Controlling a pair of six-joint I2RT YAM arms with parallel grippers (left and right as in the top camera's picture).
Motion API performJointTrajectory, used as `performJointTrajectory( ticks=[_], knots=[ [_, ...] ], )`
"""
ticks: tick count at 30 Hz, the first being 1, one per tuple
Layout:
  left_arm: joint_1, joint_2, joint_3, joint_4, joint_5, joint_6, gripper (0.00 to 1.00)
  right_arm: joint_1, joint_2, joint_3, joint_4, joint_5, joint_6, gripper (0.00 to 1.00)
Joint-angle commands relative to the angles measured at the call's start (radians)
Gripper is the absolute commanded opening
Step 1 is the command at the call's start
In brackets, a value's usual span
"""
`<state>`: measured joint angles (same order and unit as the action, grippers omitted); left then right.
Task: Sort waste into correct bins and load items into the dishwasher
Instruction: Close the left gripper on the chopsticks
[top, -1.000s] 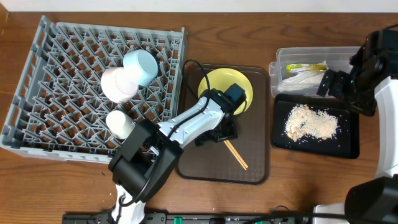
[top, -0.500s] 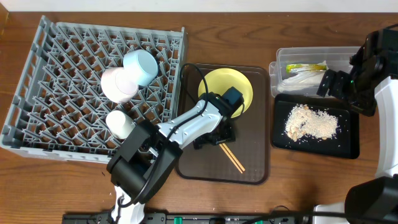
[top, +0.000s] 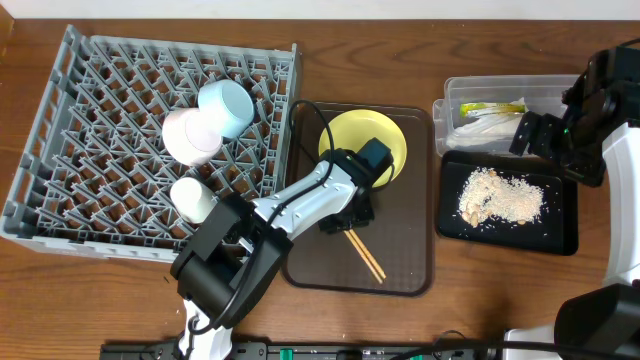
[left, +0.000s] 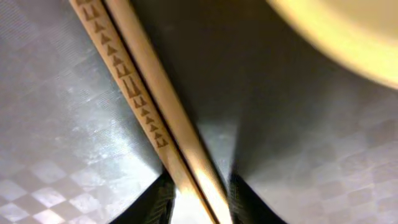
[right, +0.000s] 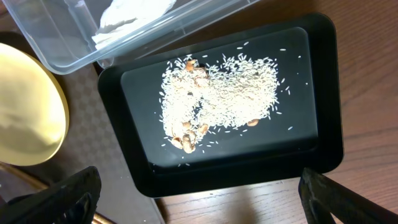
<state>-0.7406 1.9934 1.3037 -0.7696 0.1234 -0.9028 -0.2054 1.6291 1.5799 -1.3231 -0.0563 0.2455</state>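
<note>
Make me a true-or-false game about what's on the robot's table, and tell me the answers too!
1. The chopsticks lie on the brown tray. True.
2. The light blue bowl sits in the grey dish rack. True.
3. The food scraps are in the dish rack too. False: they are in the black tray.
4. The yellow plate is loaded in the dish rack. False: it is on the brown tray, beside the rack.
5. The right gripper is holding the white paper. False: it is open and empty, and the paper lies in the clear tub.
</note>
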Motion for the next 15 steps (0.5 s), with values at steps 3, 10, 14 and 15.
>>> performJointTrajectory(
  ticks=[3,10,14,15],
  knots=[
    [0.002,0.019,-0.026,0.059,-0.004,0.0,0.3,0.004,-0.017,0.01,-0.001,-0.004,0.008,0.99],
    [0.007,0.019,-0.026,0.102,-0.071,0.005,0.29,0.004,-0.017,0.009,-0.001,-0.004,0.008,0.99],
    [0.01,0.019,-0.026,0.102,-0.116,0.011,0.29,0.004,-0.017,0.01,-0.002,-0.004,0.008,0.99],
    [0.011,0.019,-0.026,0.098,-0.113,0.011,0.3,0.004,-0.017,0.009,-0.002,-0.004,0.008,0.99]
  ],
)
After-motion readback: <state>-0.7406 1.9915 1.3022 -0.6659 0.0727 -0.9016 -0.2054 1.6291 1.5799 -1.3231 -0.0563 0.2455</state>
